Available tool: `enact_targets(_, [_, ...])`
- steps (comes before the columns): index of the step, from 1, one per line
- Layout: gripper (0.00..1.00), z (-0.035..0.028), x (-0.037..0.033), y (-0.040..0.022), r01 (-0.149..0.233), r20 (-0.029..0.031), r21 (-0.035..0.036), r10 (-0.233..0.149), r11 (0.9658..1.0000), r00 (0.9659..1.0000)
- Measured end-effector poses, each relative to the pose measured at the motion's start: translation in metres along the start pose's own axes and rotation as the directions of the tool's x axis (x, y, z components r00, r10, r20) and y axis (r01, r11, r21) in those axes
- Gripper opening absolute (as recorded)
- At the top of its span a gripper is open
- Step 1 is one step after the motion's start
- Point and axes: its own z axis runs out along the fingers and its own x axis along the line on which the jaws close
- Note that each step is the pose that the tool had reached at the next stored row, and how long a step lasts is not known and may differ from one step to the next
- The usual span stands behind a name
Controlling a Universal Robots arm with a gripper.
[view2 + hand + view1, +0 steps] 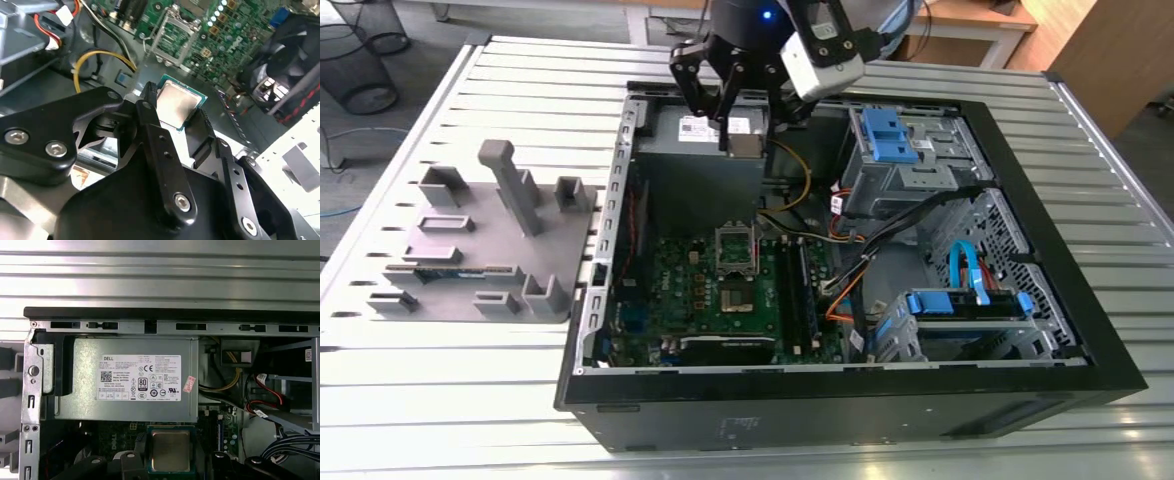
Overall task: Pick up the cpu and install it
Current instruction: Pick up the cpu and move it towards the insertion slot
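cpu (pixel 171 450) | claw (pixel 744 140) clenched on it | hangs over psu (pixel 125 377) | mobo socket (pixel 735 250) well apart

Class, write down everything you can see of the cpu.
The cpu is a small flat square chip, dull silver metal on top with a green rim. The gripper is shut on it, black fingers touching two opposite edges. It is held in the air above the open computer case, near the power supply.
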Motion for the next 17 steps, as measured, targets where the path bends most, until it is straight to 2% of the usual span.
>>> enact_targets(3, [0.47,0.0,-0.0043,-0.0001,0.0,0.0,0.0,0.0,1.0,1.0])
enact_targets(10, [0.47,0.0,-0.0049,-0.0003,0.0,0.0,0.0,0.0,1.0,1.0])
enact_targets(17, [0.47,-0.0002,-0.0049,-0.0047,0.0,0.0,0.0,0.0,1.0,1.0])
